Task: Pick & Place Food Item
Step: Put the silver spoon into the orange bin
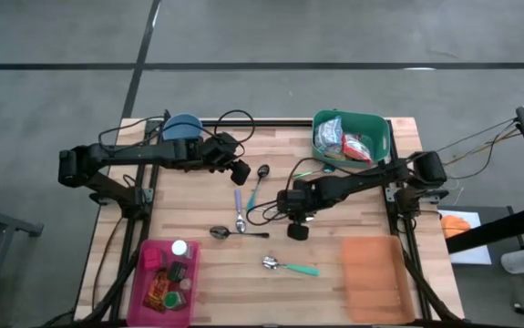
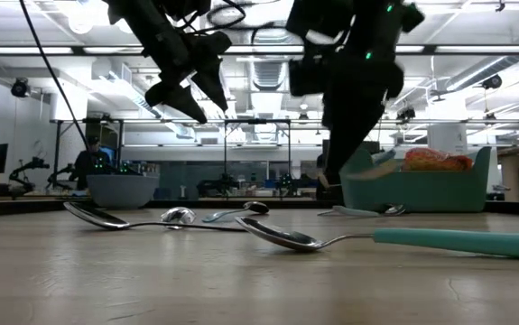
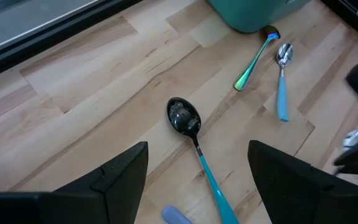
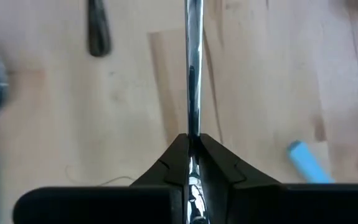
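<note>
Food items: packets sit in the teal bin (image 1: 377, 128) at the table's far right; more small items in the pink bin (image 1: 143, 282) at near left. Neither is in a gripper.

Right gripper (image 1: 294, 217) is mid-table, fingers pinched fully together on a thin chrome utensil handle (image 4: 193, 74) that runs straight out from between the pads over the wood. Which utensil it belongs to isn't clear.

Left gripper (image 1: 237, 170) hovers above the table at far centre-left, fingers spread wide, holding nothing. Black-bowled spoon with a teal handle (image 3: 191, 134) lies on the table below it.

Other cutlery lies loose on the table: teal-handled spoon (image 1: 291, 266) near centre, dark spoon (image 1: 234, 233) left of the right gripper, lavender-handled utensil (image 1: 239, 208) beside it. Blue bowl (image 1: 182, 127) at far left, orange mat (image 1: 371, 273) at near right.
</note>
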`<action>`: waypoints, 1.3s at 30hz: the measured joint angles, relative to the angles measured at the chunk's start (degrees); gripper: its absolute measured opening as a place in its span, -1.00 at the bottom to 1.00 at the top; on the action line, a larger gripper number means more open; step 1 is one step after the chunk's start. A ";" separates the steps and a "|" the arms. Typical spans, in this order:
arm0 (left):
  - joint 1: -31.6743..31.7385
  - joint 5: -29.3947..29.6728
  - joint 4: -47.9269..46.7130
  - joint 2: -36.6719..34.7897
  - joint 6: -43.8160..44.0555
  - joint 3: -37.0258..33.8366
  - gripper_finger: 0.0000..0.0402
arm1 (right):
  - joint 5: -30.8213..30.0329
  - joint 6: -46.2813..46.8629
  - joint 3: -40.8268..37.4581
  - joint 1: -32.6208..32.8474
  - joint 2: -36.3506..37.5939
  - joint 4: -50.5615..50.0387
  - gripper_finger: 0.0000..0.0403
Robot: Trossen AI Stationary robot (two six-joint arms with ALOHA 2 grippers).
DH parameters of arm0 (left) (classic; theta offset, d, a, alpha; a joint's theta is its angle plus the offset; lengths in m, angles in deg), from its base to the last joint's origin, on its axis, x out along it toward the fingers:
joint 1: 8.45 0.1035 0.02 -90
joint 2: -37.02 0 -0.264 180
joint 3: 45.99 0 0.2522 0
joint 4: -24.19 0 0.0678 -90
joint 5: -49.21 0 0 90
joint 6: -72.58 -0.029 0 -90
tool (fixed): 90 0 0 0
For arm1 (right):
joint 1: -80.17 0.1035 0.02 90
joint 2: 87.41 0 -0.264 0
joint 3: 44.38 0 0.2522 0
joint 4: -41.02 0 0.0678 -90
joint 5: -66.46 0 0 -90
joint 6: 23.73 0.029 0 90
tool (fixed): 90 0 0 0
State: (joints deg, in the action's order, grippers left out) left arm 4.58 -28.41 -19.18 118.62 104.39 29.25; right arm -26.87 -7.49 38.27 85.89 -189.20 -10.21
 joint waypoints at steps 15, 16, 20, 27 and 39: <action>-0.01 0.01 0.00 0.00 0.01 0.00 0.39 | 0.45 24.11 -0.04 8.81 15.55 -12.75 -0.90; 0.00 0.00 0.00 0.00 0.01 0.00 0.39 | 0.43 26.35 -0.06 9.70 16.53 -13.84 -0.90; -0.01 -0.01 0.00 0.00 0.01 0.00 0.39 | 0.35 36.33 -0.28 13.92 19.89 -17.68 -0.90; -0.01 0.01 0.00 0.00 0.02 0.00 0.39 | 0.36 54.30 -0.88 23.82 22.66 -23.08 -0.90; -0.01 -0.01 0.00 0.00 0.01 0.00 0.39 | -1.72 89.58 -2.01 43.17 22.82 -25.36 -0.90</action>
State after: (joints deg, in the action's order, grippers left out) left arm 4.57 -28.42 -19.18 118.62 104.40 29.25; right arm -28.60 82.09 36.26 129.06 -166.37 -35.57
